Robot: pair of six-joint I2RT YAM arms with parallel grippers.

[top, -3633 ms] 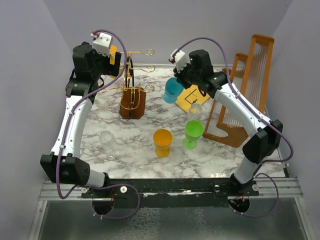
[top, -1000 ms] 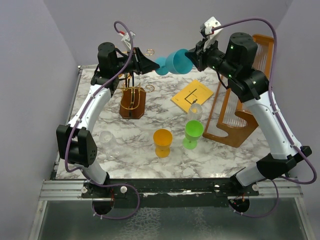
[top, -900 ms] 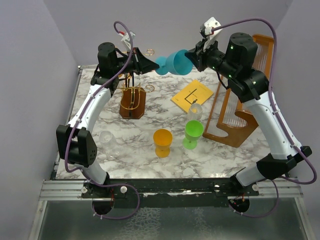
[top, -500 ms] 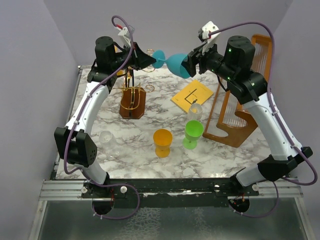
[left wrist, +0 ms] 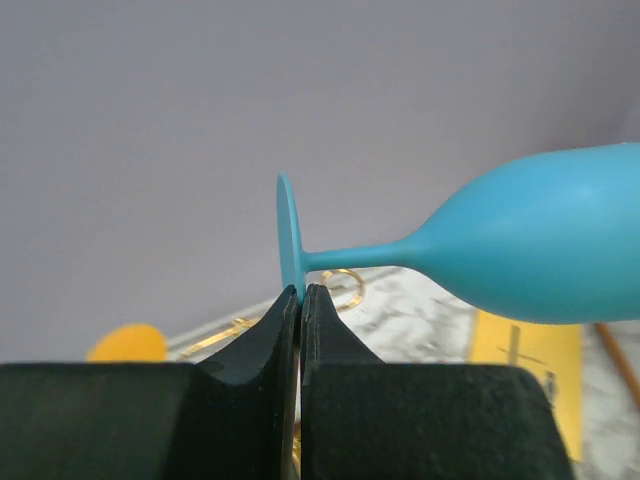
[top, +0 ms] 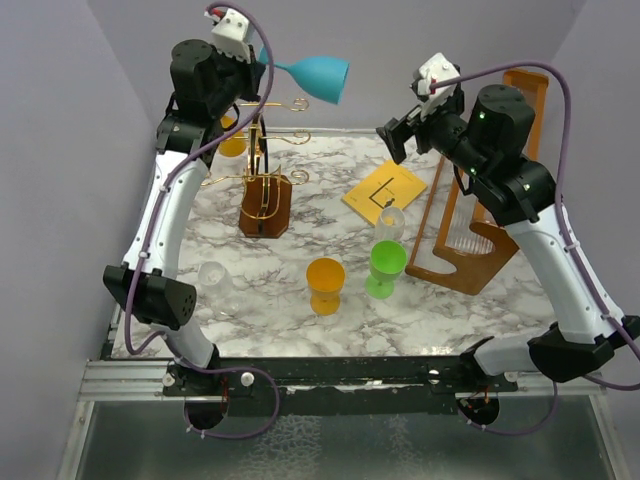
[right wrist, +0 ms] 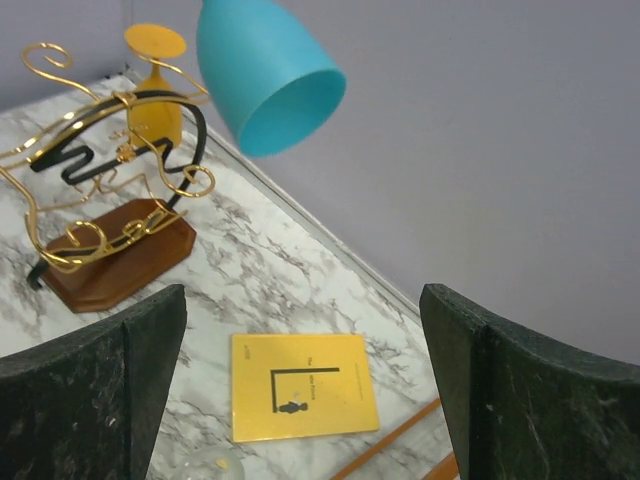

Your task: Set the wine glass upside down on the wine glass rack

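A blue wine glass (top: 318,78) lies on its side in the air, high over the back of the table. My left gripper (top: 260,64) is shut on the rim of its foot (left wrist: 288,245), and its bowl (left wrist: 540,250) points right. The wine glass rack (top: 262,170), gold wire on a brown block, stands below it. An orange glass (top: 232,135) hangs upside down on the rack's left side. My right gripper (top: 396,135) is open and empty, to the right of the bowl and apart from it. In the right wrist view the blue bowl (right wrist: 265,75) hangs above the rack (right wrist: 110,190), ahead of the gripper (right wrist: 300,310).
A yellow booklet (top: 384,191) lies right of the rack. An orange cup (top: 325,284), a green glass (top: 385,268) and a clear glass (top: 390,222) stand mid-table. Another clear glass (top: 218,285) stands at the left. Tall wooden frames (top: 480,190) stand at the right edge.
My right gripper opened, let go of the blue bowl and drew back to the right. The left gripper closed on the foot and raised the glass higher.
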